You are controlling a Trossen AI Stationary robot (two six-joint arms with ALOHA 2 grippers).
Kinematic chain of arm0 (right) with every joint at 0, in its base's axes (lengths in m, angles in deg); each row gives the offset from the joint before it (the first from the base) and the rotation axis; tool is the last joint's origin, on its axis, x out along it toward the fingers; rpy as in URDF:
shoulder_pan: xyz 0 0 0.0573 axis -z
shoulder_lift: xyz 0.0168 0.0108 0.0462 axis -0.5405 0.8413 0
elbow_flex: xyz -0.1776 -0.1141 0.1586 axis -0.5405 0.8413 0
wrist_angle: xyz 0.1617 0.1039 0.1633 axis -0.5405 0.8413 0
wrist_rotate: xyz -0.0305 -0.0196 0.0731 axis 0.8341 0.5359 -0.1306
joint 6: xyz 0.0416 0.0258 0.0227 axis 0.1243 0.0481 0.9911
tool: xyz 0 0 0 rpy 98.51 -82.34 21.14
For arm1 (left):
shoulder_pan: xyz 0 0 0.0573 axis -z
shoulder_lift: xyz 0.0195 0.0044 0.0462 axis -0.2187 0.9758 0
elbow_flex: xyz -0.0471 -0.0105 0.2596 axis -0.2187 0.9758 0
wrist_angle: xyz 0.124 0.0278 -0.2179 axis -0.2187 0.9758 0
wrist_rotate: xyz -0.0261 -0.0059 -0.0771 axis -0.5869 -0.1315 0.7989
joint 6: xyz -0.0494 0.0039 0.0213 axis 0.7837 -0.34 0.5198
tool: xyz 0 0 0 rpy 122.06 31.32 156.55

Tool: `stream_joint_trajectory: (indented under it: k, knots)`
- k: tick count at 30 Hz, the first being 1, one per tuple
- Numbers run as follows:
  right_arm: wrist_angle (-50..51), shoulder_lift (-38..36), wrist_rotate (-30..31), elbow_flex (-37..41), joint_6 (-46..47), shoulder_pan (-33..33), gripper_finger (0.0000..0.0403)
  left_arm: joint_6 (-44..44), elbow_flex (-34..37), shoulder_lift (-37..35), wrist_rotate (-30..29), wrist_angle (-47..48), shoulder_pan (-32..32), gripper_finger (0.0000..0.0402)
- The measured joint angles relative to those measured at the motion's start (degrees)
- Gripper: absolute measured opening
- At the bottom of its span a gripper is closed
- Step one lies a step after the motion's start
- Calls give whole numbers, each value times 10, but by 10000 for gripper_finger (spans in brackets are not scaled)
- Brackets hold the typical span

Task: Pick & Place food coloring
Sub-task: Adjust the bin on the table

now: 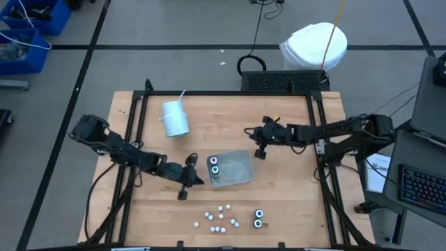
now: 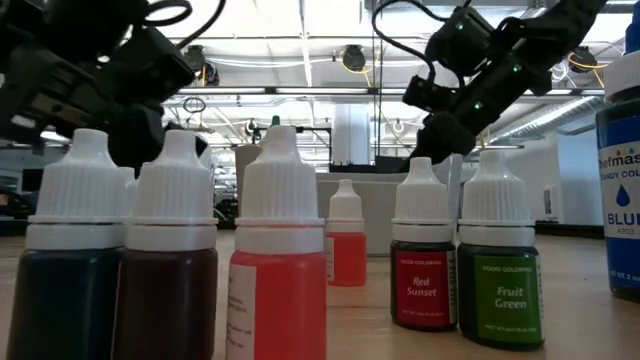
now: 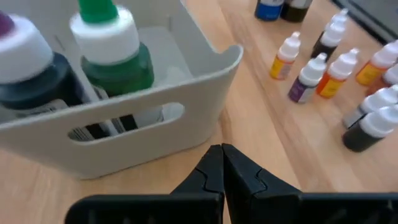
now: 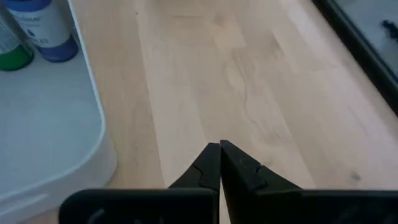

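While the high view shows the small food coloring bottles (image 1: 221, 217) only as white dots near the table's front edge, the low view reads their labels, Red Sunset (image 2: 424, 250) and Fruit Green (image 2: 497, 255). Two larger bottles (image 1: 214, 165) stand in the tray (image 1: 240, 171); two more (image 1: 258, 218) sit beside the small cluster. The left gripper (image 1: 187, 183) hangs just beside the tray's left wall, jaws pressed together in its wrist view. The right gripper (image 1: 261, 150), likewise closed and empty, hovers near the tray's far right corner.
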Motion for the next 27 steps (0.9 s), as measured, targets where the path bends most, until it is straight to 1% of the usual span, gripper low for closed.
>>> stream_joint_trajectory:
  k: [3,8,15,18,21,24,27]
  knots:
    - [-4,4,-32,1,-14,18,0,0,-14,21,-1,-1,-7,4]
    - [-26,9,-106,1,-23,39,0,0,-29,32,-1,-1,-23,6]
    - [-30,15,-141,0,-24,38,0,0,-33,35,-1,2,-51,5]
    - [-29,37,-158,0,-26,38,0,0,-33,35,-1,3,-57,6]
    - [-44,77,-183,0,-32,38,0,-1,-33,35,-1,3,-63,3]
    - [-66,109,-185,1,-31,37,0,-2,-33,35,-1,6,-70,8]
    - [-71,125,-185,0,-23,37,0,-2,-33,35,-2,9,-77,6]
